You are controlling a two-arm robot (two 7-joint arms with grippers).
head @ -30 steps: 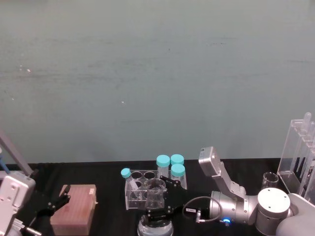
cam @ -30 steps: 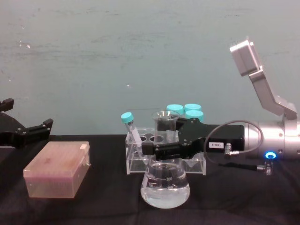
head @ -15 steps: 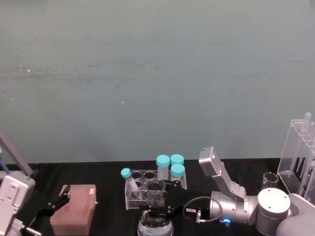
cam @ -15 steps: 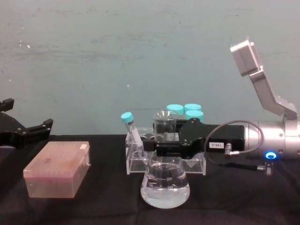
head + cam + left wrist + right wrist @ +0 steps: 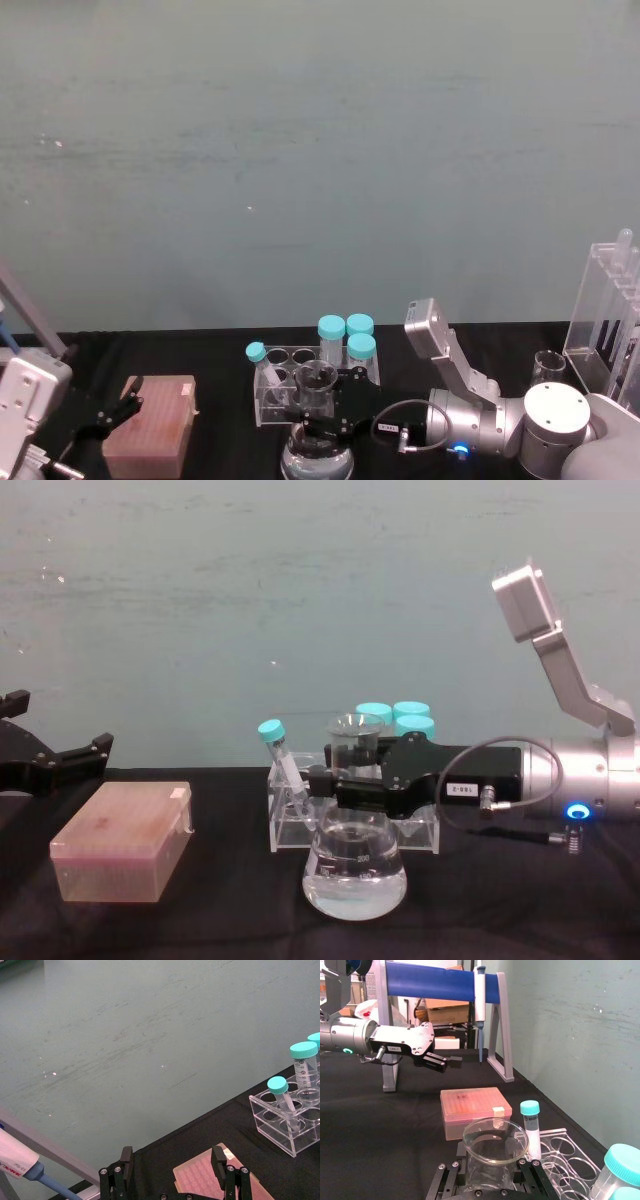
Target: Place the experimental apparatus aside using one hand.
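**Item: flask** (image 5: 355, 875). Conical, graduated, about a third full of clear liquid. It stands at the front middle of the desk (image 5: 200, 925), just in front of the tube rack (image 5: 300, 825). Whether its base is clear of the desk cannot be told.

**Right gripper** (image 5: 330, 783). It reaches in level from the right, fingers closed on the flask's neck below the rim.

**Left gripper** (image 5: 55, 725). Parked at the left above the tip box (image 5: 125, 840), fingers open and holding nothing.

**Risks, as judged**
- Slip: flat fingers on smooth glass carry a heavy base. Too light a grip would likely let the neck slide or the body swing.
- Spill: a quick sideways move or a tilt would slosh the liquid toward the mouth.
- Collision: a capped tube (image 5: 280, 755) leans in the tube rack just beside the fingertips. A sweep that is too low or too far back could knock it or drag the rack.
- Crowding: the beaker (image 5: 549, 368) and the tall rack (image 5: 610, 310) stand at the right end. A careless set-down there could strike glass on glass.

**Surface.** The desk is covered in black cloth, matte and slightly creased. It is soft enough that an uneven set-down might rock the flask.

**Room.** A plain grey-green wall (image 5: 250, 600) rises close behind the desk. At the left end stands a pipette stand (image 5: 435, 982) with a blue bar and one pipette hanging from it. Boxes and clutter lie beyond it.
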